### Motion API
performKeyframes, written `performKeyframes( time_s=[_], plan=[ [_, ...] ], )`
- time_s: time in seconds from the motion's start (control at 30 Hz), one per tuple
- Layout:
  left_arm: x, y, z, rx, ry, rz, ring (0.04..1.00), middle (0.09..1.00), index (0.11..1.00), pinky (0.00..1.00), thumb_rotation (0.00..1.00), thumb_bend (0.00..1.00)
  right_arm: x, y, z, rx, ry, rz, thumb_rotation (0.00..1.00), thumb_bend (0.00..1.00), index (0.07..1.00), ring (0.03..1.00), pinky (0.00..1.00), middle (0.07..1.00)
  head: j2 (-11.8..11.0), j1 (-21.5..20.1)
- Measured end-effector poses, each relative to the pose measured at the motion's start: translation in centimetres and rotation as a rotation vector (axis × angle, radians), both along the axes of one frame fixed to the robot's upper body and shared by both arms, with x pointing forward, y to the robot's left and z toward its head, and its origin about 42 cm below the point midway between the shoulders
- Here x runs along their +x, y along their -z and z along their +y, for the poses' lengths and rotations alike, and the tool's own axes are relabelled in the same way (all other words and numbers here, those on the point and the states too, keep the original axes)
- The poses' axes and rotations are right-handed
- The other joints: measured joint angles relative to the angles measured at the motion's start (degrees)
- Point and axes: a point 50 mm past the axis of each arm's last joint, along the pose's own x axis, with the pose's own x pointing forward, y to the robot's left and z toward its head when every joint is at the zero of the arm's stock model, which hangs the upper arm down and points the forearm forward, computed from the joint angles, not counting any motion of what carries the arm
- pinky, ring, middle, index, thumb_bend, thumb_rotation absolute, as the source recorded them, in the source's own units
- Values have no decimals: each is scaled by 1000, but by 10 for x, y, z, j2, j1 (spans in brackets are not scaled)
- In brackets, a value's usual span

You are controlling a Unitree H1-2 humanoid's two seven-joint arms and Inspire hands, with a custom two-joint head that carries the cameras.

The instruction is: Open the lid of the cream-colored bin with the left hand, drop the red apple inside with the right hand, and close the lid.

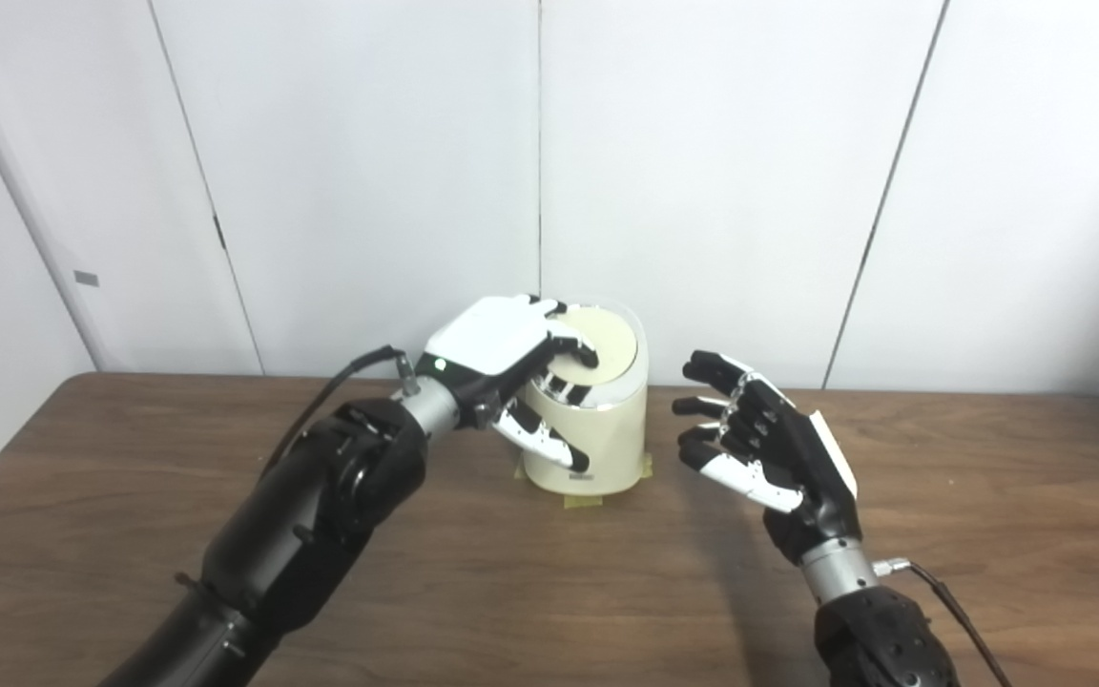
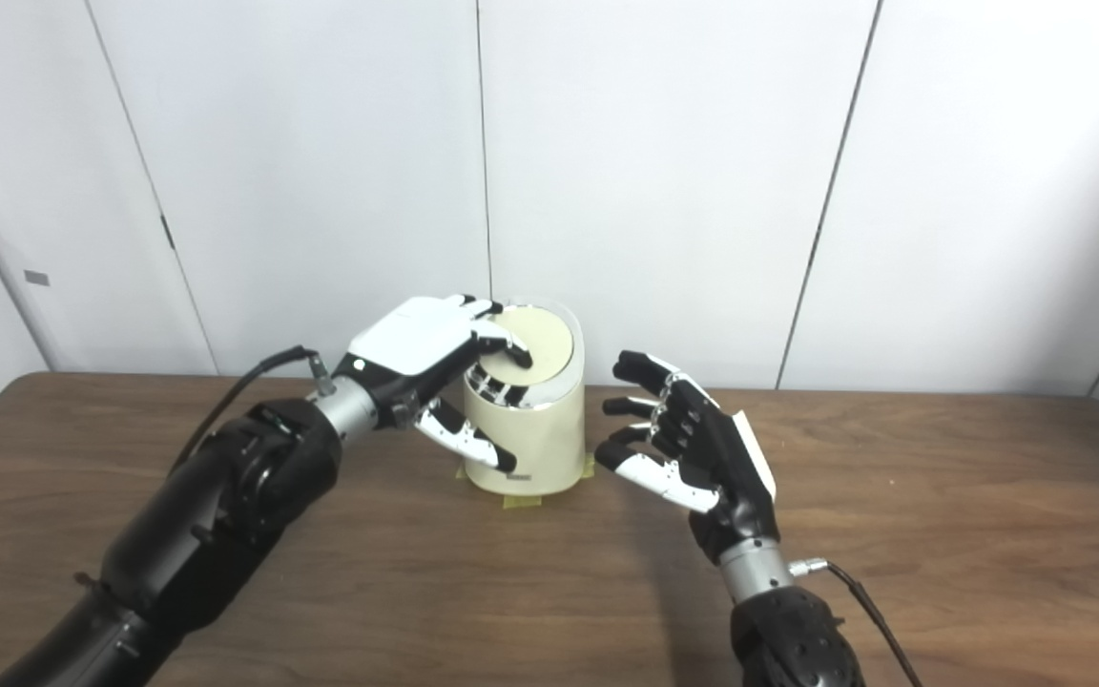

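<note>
The cream-colored bin (image 1: 597, 439) stands upright at the middle back of the table, on tape strips. Its round lid (image 1: 611, 343) lies down on the slanted top. My left hand (image 1: 502, 358) lies over the lid from the left, its fingertips (image 1: 586, 356) resting on the lid's face and the thumb hanging down the bin's front. It grips nothing. My right hand (image 1: 759, 444) hovers just right of the bin, palm toward it, open and empty, not touching it. No red apple shows in either view.
The brown wooden table (image 1: 549, 582) runs wide to both sides and toward me. White wall panels (image 1: 702, 172) rise close behind the bin. Cables trail from both wrists.
</note>
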Motion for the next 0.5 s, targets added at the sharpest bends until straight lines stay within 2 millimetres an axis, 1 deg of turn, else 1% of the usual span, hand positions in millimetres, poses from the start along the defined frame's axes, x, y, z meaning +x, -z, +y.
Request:
performKeyframes(
  time_s=[0.1, 0.2, 0.5],
  plan=[
    [-2, 2, -3, 58, -1, -31, 998, 836, 815, 1000, 392, 944, 0, 0, 1, 1, 0, 3, 344, 892, 768, 674, 516, 803, 3, -1],
    [-4, 6, -5, 94, -3, -52, 1000, 840, 819, 1000, 400, 948, 0, 0, 1, -1, 3, 5, 342, 889, 768, 674, 520, 800, 5, -1],
    [-9, 8, -9, 119, 6, -78, 1000, 818, 788, 1000, 397, 947, 0, -1, 2, 3, 6, 18, 335, 885, 759, 670, 532, 788, 8, -3]
  ],
)
